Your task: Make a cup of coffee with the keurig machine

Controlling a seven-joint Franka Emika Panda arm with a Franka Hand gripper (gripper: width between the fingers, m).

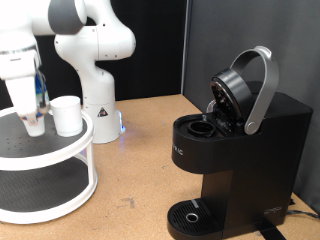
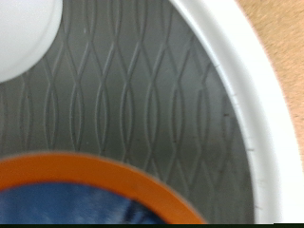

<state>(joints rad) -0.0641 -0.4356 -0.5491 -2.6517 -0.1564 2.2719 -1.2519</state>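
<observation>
gripper [image 1: 33, 120]: down on the turntable [image 1: 60, 190] just beside the cup [image 1: 66, 115], open-or-closed unclear | cup: upright on turntable's top tier, within reach | coffee maker [image 1: 235, 150]: well apart from turntable, lid [image 1: 245, 85] raised, pod chamber exposed for loading

No whole words or numbers can be read. The keurig machine [image 1: 235, 150] has small pale marks on its front — a few can just be made out as letters.
</observation>
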